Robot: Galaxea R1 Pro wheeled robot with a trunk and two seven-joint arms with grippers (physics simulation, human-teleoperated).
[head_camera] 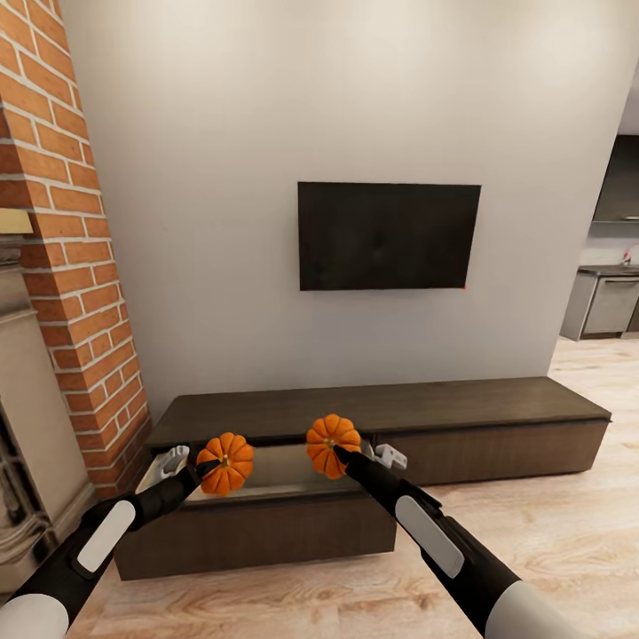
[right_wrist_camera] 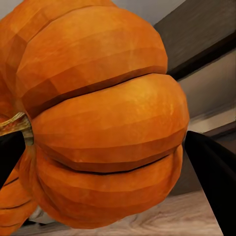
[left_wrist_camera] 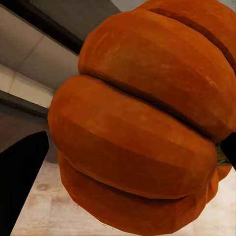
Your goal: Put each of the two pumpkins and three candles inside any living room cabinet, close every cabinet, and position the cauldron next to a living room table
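Two bright-orange ribbed pumpkins hang over the pulled-out left drawer [head_camera: 257, 532] of the long dark-brown cabinet [head_camera: 461, 404]. My left gripper [head_camera: 211, 465] is shut on the left pumpkin [head_camera: 227, 462] [left_wrist_camera: 142, 128], with a black finger [left_wrist_camera: 22, 182] at its side. My right gripper [head_camera: 340, 452] is shut on the right pumpkin [head_camera: 332, 443] [right_wrist_camera: 103, 123], with a dark finger [right_wrist_camera: 214, 179] beside it. The cabinet's right front stands flush and shut. The candles, the cauldron and the table are out of view.
A black TV [head_camera: 388, 235] hangs on the wall above the cabinet. A brick column [head_camera: 71, 266] and a stone fireplace [head_camera: 27, 444] stand close at the left. Wooden floor [head_camera: 568, 524] runs to the right towards a kitchen unit [head_camera: 608, 303].
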